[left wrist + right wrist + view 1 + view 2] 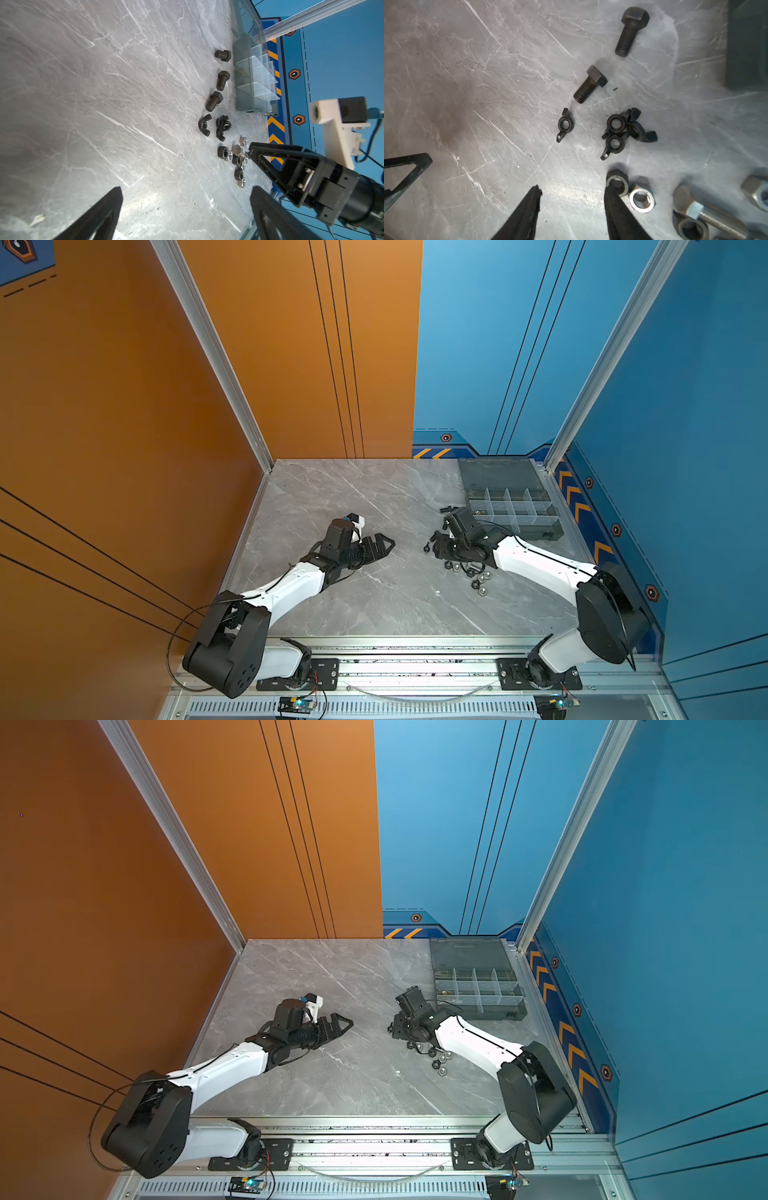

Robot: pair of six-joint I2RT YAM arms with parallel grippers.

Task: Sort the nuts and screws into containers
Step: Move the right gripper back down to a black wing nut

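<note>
I've got the right gripper (573, 188) open and empty, low over the nuts (641, 200) and screws (591, 87) lying beside the box (519, 526) in the tabletop's (374, 614) far right corner, probably lining up a pick, while the left gripper (187, 190) hangs open mid-table, clear of it.

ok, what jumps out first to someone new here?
Black bolts, wing nuts and hex nuts lie scattered on the grey table, beside the open organizer box in the far right corner. The right gripper hangs open just above them. The left gripper is open mid-table, away from them.
</note>
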